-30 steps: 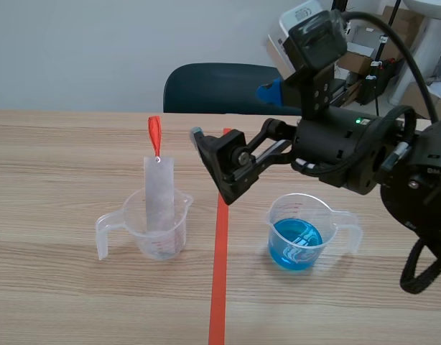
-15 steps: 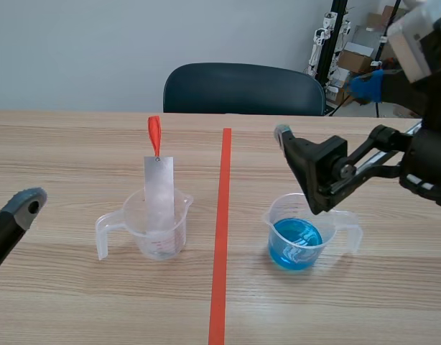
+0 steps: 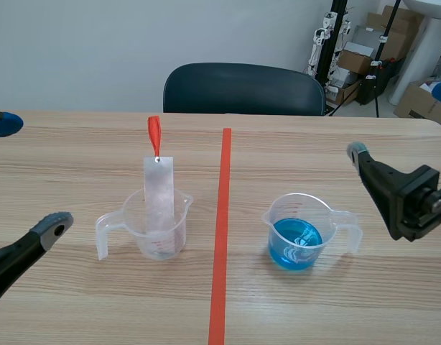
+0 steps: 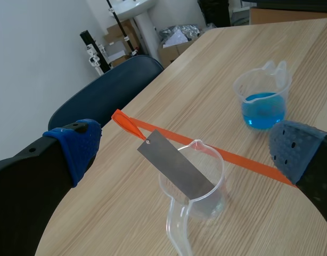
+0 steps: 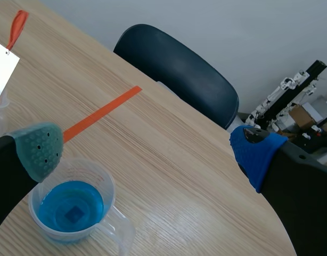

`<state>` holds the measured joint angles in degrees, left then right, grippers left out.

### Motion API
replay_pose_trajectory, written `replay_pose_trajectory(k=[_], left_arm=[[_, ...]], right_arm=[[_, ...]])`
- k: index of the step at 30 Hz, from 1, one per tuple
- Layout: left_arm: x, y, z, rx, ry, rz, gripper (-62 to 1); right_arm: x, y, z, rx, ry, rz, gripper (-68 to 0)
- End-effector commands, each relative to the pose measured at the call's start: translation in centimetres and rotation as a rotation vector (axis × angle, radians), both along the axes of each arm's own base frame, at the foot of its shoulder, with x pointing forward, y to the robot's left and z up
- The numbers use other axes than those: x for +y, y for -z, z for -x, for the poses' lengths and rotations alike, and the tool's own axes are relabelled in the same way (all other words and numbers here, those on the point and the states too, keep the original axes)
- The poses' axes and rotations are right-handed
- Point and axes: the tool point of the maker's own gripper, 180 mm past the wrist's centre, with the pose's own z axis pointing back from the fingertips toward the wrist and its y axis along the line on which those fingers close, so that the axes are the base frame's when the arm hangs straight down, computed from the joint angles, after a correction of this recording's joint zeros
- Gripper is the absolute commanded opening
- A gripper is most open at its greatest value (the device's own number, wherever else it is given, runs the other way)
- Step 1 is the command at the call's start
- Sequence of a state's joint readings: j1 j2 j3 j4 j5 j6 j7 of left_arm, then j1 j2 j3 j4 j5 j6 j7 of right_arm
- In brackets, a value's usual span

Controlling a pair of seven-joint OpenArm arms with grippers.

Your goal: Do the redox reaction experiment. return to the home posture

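Note:
A clear beaker (image 3: 154,233) stands left of the tape line with a grey metal strip (image 3: 159,195) upright in it, an orange-red tie (image 3: 154,133) on the strip's top. Right of the line a second beaker (image 3: 301,231) holds blue liquid. My left gripper (image 3: 26,176) hangs open at the table's left edge, well apart from the strip beaker (image 4: 194,184). At the right edge my right gripper (image 3: 400,121) is open too, beside and above the blue beaker (image 5: 70,209). Both grippers (image 4: 185,149) (image 5: 147,151) hold nothing.
An orange-red tape line (image 3: 220,230) runs down the middle of the wooden table (image 3: 77,302). A dark chair (image 3: 242,88) stands behind the far edge. Boxes and stands (image 3: 364,50) sit past the table's far right corner.
My right arm has pulled back from above the table's middle to the right edge. The left gripper has come into view at the left. Both beakers and the strip stayed put.

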<state>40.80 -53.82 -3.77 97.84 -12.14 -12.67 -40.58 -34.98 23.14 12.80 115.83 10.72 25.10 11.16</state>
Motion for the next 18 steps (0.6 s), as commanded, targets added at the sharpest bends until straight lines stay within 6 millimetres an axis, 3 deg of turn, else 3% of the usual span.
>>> replay_pose_trajectory(k=[1, 10, 18], left_arm=[[0.2, -0.5, -0.2, -0.011, -0.010, 0.021, 1.4], [0.1, -0.1, -0.1, 0.002, 0.008, -0.012, 1.4], [0.6, 0.2, -1.4, -0.011, -0.027, -0.079, 1.4]], right_arm=[[0.8, -1.7, 0.1, -0.048, -0.043, 0.012, 0.4], [1.7, -2.7, 0.9, -0.064, -0.069, 0.042, 0.4], [1.9, -1.3, 2.6, 0.001, -0.073, 0.049, 0.4]])
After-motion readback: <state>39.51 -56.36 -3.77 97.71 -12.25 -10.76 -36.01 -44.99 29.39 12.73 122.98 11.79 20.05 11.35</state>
